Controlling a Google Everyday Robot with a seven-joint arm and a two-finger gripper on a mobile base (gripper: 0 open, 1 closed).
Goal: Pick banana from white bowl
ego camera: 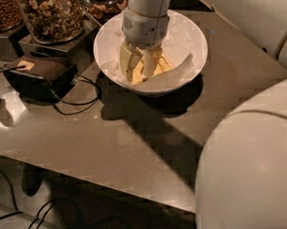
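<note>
The white bowl (186,30) stands at the back of the table, lined with crumpled white paper. Yellow bananas lie in it, and one banana (139,74) shows just under my gripper. My gripper (139,64) reaches straight down into the left half of the bowl, right at the bananas, and its white wrist hides most of them. I cannot tell the bananas apart here.
Glass jars of nuts (54,14) stand on dark stands at the back left. A dark box (37,73) with cables lies left of the bowl. The robot's white body (258,166) fills the lower right. The table's front edge runs diagonally across the bottom.
</note>
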